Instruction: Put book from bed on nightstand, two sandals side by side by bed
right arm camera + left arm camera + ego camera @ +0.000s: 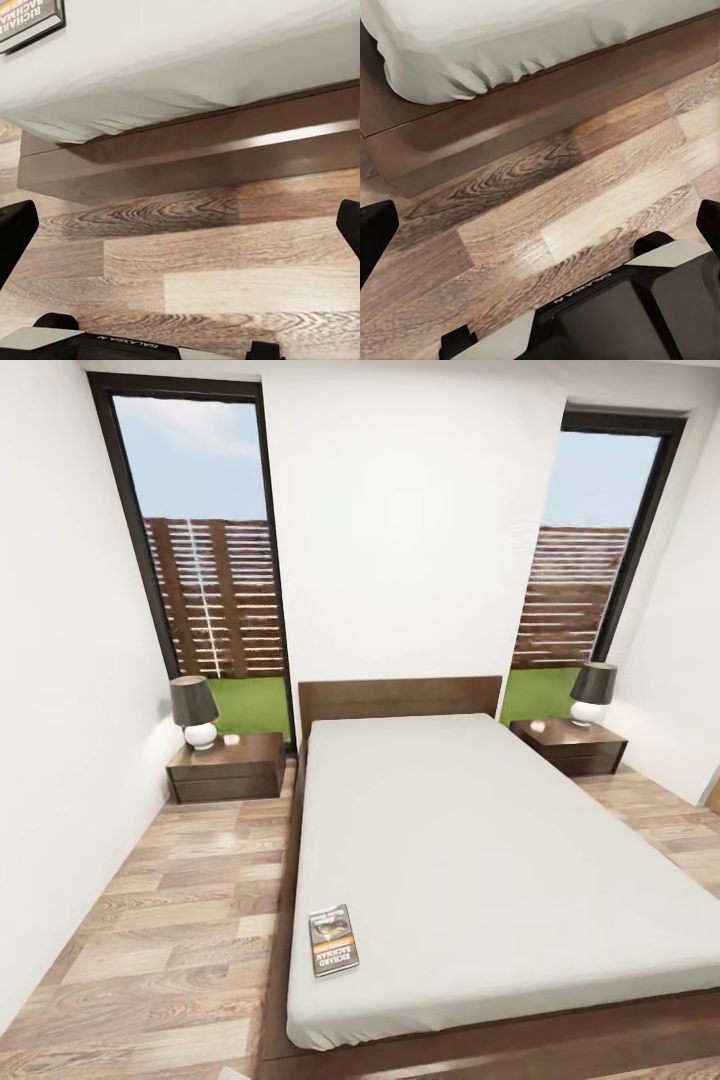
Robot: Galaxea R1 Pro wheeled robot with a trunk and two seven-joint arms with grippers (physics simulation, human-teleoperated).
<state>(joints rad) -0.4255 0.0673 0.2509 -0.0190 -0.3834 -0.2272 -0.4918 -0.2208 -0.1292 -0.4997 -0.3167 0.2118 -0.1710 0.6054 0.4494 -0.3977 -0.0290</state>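
Book step in hand, approach stage. Book [333, 939] flat on bed [480, 840] near foot corner, ungrasped. Left gripper [540, 225] and right gripper [180, 225] apparently wide, empty. Next: reach, pinch book, carry to nightstand [226, 765].

Two lamps [194, 710], windows [205, 540], slatted fence [215, 595]
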